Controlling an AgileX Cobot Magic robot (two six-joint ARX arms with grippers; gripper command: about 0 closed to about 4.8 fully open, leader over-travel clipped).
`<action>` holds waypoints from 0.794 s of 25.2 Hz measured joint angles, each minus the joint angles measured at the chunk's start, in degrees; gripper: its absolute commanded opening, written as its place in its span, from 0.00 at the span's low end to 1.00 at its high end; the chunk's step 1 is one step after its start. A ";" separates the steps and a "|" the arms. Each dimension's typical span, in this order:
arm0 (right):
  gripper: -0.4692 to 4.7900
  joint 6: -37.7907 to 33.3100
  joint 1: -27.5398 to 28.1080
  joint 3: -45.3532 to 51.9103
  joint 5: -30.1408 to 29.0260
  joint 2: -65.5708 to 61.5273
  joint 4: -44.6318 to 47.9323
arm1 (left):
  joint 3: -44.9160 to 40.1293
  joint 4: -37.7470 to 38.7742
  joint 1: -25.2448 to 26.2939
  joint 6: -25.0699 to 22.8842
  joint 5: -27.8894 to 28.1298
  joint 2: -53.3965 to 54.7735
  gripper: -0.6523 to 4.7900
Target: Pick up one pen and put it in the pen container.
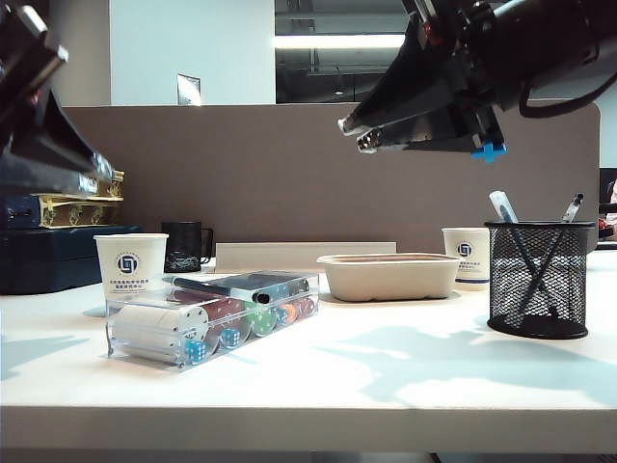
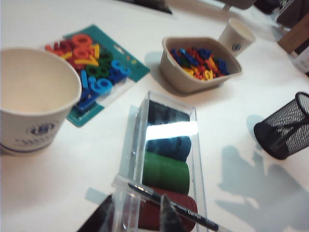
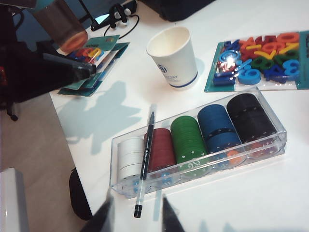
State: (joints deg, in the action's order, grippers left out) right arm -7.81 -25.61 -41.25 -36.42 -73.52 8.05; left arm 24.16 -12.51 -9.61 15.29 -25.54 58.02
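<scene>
A: We have a white table (image 1: 318,386) in front of a brown partition. The pen (image 3: 145,162) lies across the lid of a clear chip box (image 3: 270,130), over the white and red stacks, one end sticking out past the box's edge.

B: And the container (image 1: 537,278) stands well apart, at the table's right end, with two pens in it already.

A: Our right gripper (image 3: 133,215) hangs high and well to the right of the pen, jaws parted moderately, nothing between them. Our left gripper (image 2: 137,212) hovers over the same pen from the other side, jaws parted and empty.

B: We judge the pen light, stiff and smooth, so it may roll on that slick lid. We would pinch the dark barrel near its middle, across its width.

A: The overhang also offers room beneath for a finger.
</scene>
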 measured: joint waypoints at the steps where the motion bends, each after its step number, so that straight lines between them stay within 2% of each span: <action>1: 0.32 0.00 0.00 0.00 -0.24 -0.04 -0.15 | 0.00 0.28 -0.20 0.00 -0.02 0.31 0.34; 8: 0.32 0.00 -0.11 -0.04 -0.76 -0.11 -1.49 | 0.00 0.26 -0.26 0.00 -0.35 0.90 0.34; 18: 0.33 0.20 -9.49 -0.04 -0.74 -6.58 -1.40 | 0.00 0.35 -0.26 0.00 0.22 4.37 0.34; 20: 0.37 0.72 -10.64 -0.04 0.04 -7.89 -1.42 | 0.02 0.33 -0.26 -0.04 0.66 4.35 0.34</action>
State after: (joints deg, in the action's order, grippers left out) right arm -7.09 -36.25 -41.30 -36.38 -81.41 6.63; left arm 24.18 -12.19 -9.87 15.25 -24.88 62.37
